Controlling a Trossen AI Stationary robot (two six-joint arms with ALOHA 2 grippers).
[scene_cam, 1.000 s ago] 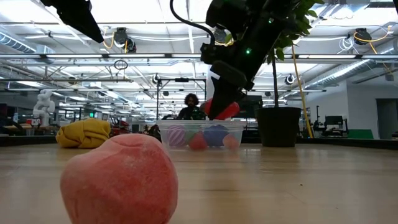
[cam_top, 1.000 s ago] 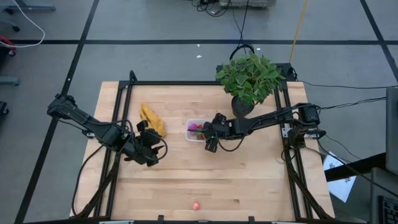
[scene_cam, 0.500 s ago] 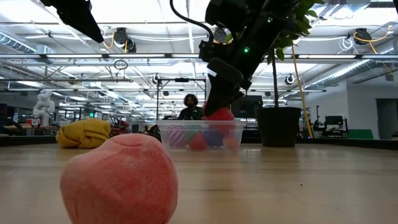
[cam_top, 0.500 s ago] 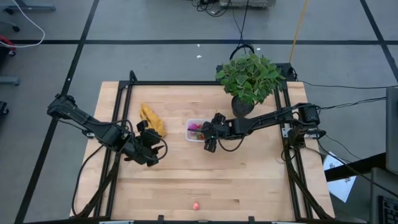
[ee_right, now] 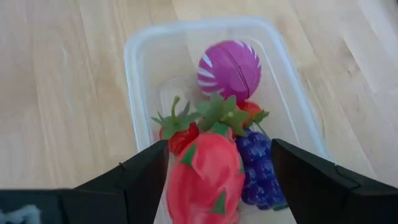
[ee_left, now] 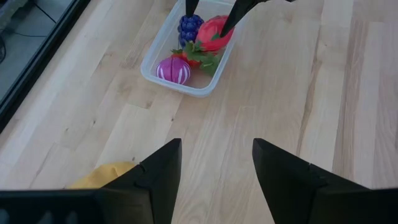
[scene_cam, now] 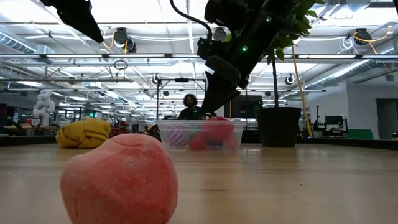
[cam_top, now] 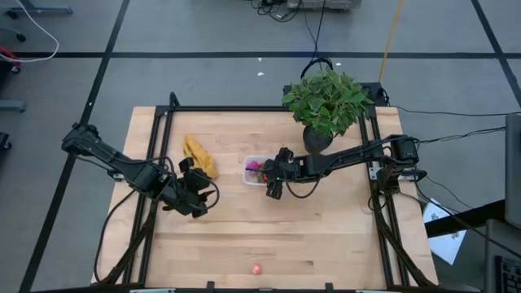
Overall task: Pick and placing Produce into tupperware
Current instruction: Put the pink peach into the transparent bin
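The right gripper (cam_top: 272, 185) is hanging over the box (ee_right: 138, 59), fingers spread and gripping nothing: judging by this, a drop-off is finishing. The red-pink fruit (ee_right: 205, 177) is lying in the box directly between and just below the fingers (ee_right: 137, 177), resting on the pile and free of both as far as the wrist view shows. Beyond it, farther from the gripper, are sitting two strawberries (ee_right: 180, 134), purple grapes (ee_right: 258, 165) to one side, and a striped purple ball (ee_right: 229, 68) at the far end.

The left gripper (ee_left: 214, 168) is waiting well away from the box, fingers apart and empty, with the crumpled yellow cloth (cam_top: 199, 156) near it.

One pink fruit (cam_top: 256, 268) is lying alone near the table's front edge, well apart from both grippers. The next move probably calls for lifting the right gripper clear of the box without disturbing the pile, then reaching across to that fruit.
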